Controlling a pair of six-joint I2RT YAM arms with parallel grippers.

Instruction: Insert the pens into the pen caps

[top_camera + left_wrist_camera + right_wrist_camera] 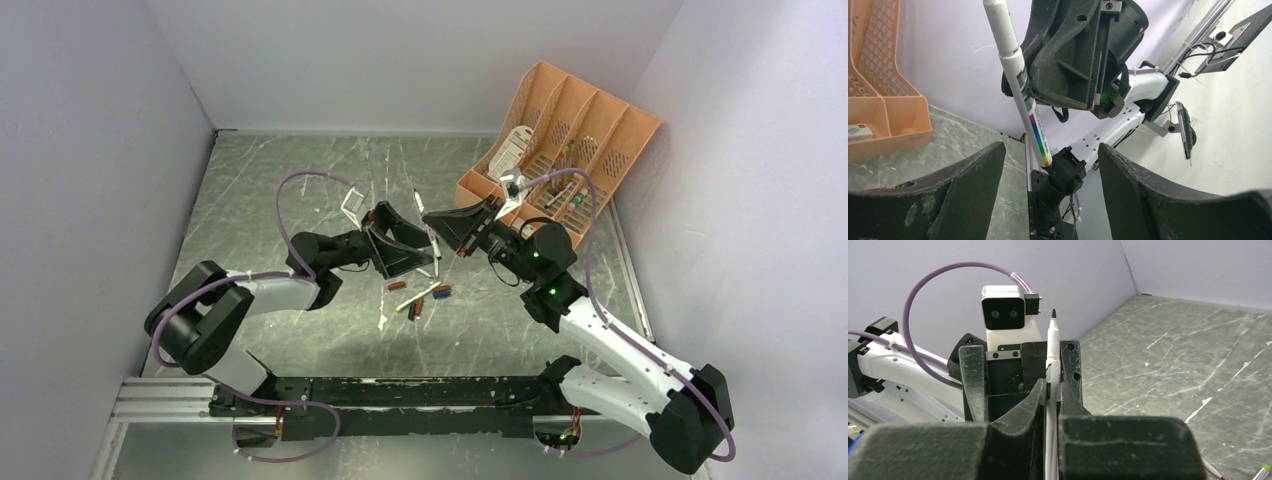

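Both reach inward, tips facing | right gripper (1050, 437) clamps pen (1052, 342) | left gripper (1050, 156) spread

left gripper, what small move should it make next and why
Probably close the left gripper on the pen that the right gripper holds. It is open and empty, while the right gripper is shut on a pen whose dark tip is bare, so a cap seems to be the missing piece.
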